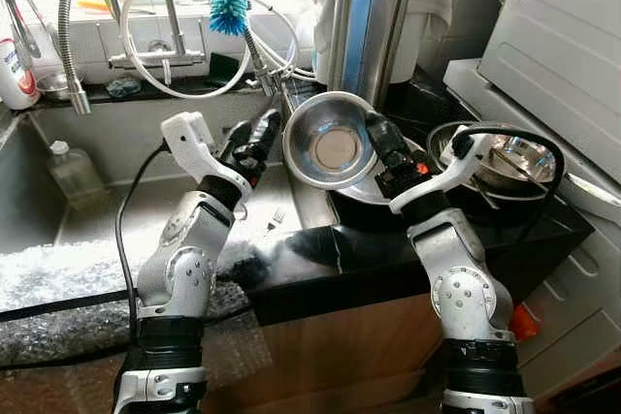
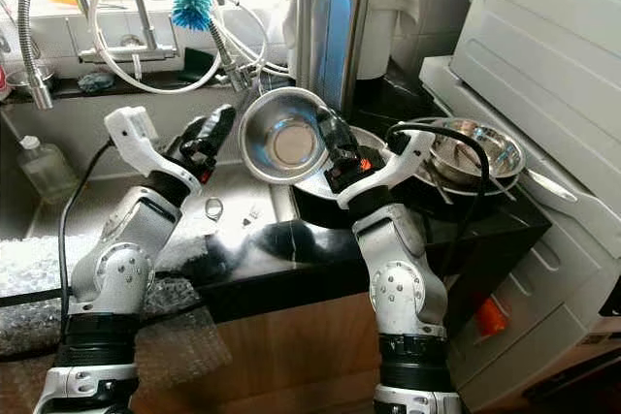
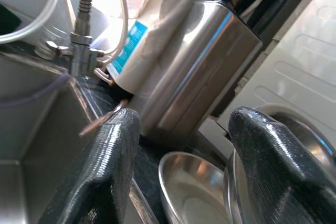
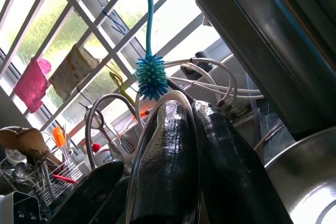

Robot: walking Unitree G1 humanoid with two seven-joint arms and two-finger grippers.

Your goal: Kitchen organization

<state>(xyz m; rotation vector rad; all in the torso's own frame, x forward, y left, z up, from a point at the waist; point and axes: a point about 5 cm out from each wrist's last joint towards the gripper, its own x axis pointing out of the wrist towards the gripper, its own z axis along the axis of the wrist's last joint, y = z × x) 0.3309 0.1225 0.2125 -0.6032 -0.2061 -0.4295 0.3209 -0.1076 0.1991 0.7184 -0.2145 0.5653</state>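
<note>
Two arms reach over the black counter [image 1: 388,249] beside the steel sink [image 1: 146,210]. The right gripper [image 1: 376,133] is clenched on the rim of a small steel bowl [image 1: 330,143], one finger on each side of the thin edge — the right wrist view shows the rim pinched between the two black fingers [image 4: 168,171]. The bowl is lifted off the counter and tilted on its side, its hollow facing the robot. It hangs above the strip between sink and counter, just in front of a tall steel knife block [image 1: 364,31]. Below and behind it lies a larger steel dish [image 1: 364,191] on the counter.

The left gripper [image 1: 254,143] hovers close to the bowl's left edge with its fingers spread apart and nothing between them; in the left wrist view the two black fingers [image 3: 105,166] stand wide, with the knife block and a bowl past them.

To the right on the counter sits a pile of steel pans and bowls [image 1: 505,162], next to a white appliance [image 1: 563,55]. Behind the sink rise curved spring taps [image 1: 73,7] and a looped white hose [image 1: 165,36], with a blue bottle brush [image 1: 230,2] hanging above. A clear plastic bottle [image 1: 73,172] stands in the sink — a fork [image 1: 274,220] lies on its floor near the counter edge.
</note>
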